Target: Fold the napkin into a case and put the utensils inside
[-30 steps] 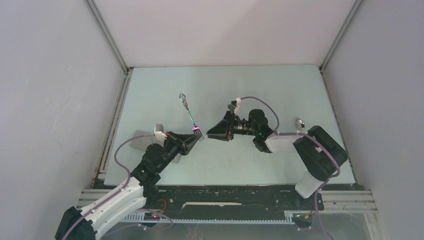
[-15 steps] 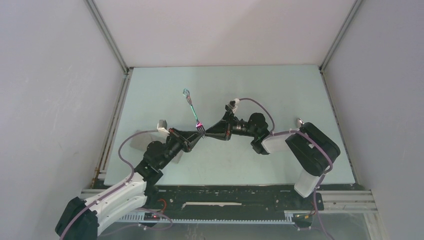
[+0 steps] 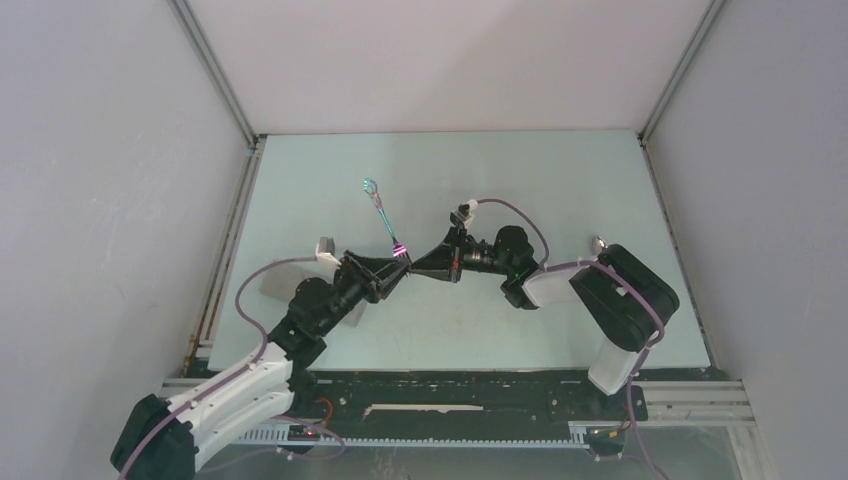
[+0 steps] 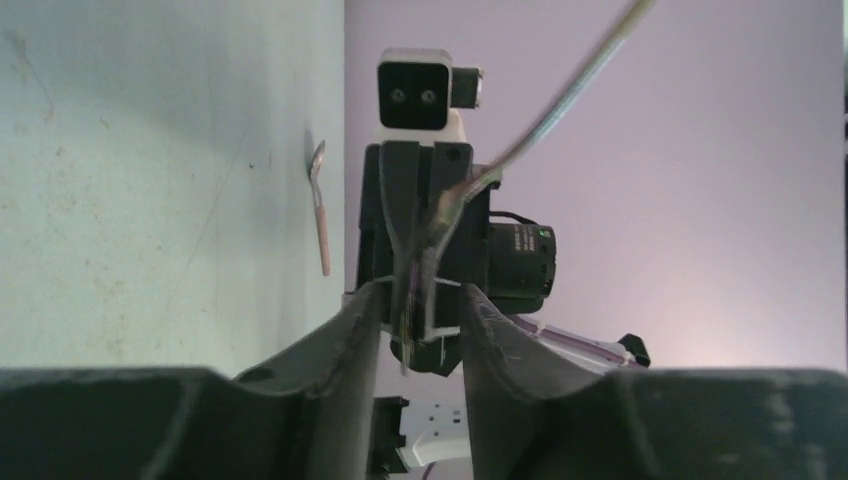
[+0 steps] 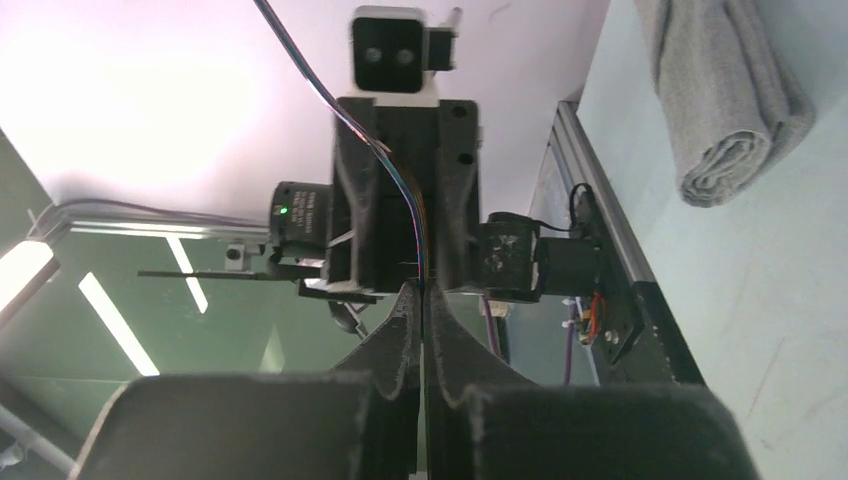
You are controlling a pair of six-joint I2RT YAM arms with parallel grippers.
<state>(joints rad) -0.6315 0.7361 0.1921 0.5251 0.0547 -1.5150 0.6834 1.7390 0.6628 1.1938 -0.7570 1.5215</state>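
The fork point(image 3: 383, 218) stands tilted in the air between my two grippers, handle pointing to the far side. My right gripper point(image 3: 415, 266) is shut on its head end; in the right wrist view the jaws point(image 5: 422, 290) pinch the thin fork point(image 5: 385, 170) edge-on. My left gripper point(image 3: 397, 265) faces it tip to tip, its jaws point(image 4: 422, 300) apart around the tines, with the fork's handle point(image 4: 560, 100) rising to the upper right. The spoon point(image 4: 320, 205) lies on the table, by the right arm point(image 3: 600, 243). The folded grey napkin point(image 5: 720, 100) point(image 3: 272, 285) lies under the left arm.
The pale green table point(image 3: 450, 180) is walled by white panels on three sides. A metal rail point(image 3: 225, 250) runs along its left edge. The right arm's bulky elbow point(image 3: 625, 295) sits over the table's right side.
My right gripper has shut on the fork. The left arm has pushed slightly forward, and the fork stands a little steeper.
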